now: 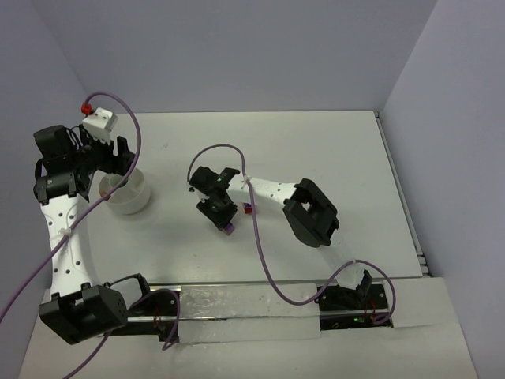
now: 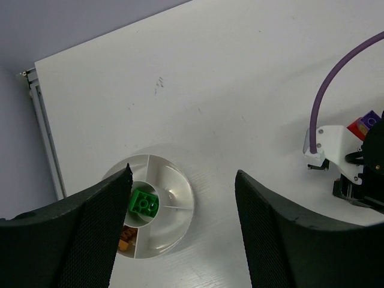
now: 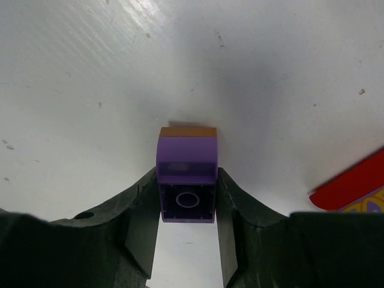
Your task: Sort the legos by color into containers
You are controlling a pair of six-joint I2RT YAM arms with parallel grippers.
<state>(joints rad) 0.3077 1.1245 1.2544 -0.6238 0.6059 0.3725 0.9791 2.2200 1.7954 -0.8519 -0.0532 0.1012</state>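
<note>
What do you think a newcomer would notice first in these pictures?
The purple brick pinched between the right fingers at the middle of the table. Then the white tub at its left, under the open left fingers, holding a green brick in its centre cup and an orange one beside it.

The right fingers (image 3: 139, 228) pinched a purple brick (image 3: 186, 180), a red-and-yellow brick (image 3: 354, 189) lying nearby. The divided white tub (image 2: 173, 187) held a green brick (image 2: 144, 203) and an orange brick (image 2: 126, 235).
</note>
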